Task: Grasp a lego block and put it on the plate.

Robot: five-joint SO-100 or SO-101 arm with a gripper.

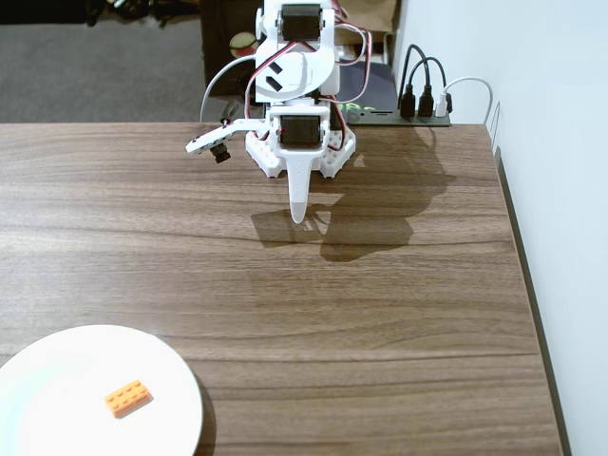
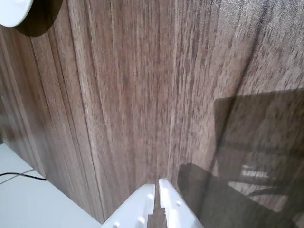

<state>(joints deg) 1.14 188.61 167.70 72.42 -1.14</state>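
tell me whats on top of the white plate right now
In the fixed view, one orange lego block lies flat, studs up, on the white plate, slightly right of its centre. Nothing else shows on it. The plate's left and bottom parts are cut off, so those are unseen.
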